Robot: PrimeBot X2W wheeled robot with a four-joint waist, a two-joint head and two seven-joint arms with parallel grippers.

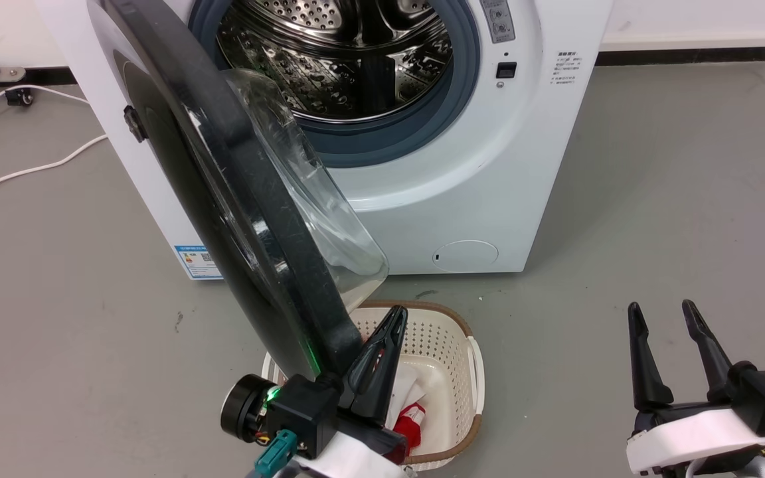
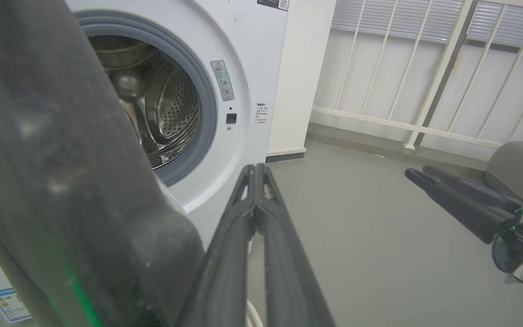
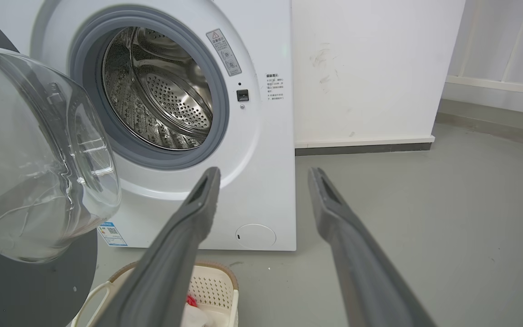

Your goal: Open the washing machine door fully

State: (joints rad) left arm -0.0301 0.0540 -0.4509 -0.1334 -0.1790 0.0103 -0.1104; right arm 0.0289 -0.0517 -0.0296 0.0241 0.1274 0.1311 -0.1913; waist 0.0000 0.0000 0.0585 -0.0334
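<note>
Grey floor [image 1: 655, 199] meets the white washing machine [image 1: 489, 166]. Its glossy black door [image 1: 256, 219], with a bulging clear glass bowl, stands swung out leftward. The left gripper [image 1: 394, 313], fingers pressed together, sits just beside the door's lower edge. The right gripper [image 1: 661, 309] is spread, well apart.

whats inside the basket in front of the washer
White and red cloth lies in the basket. The door and the left pincer cover the basket's left part, so anything there is hidden.
</note>
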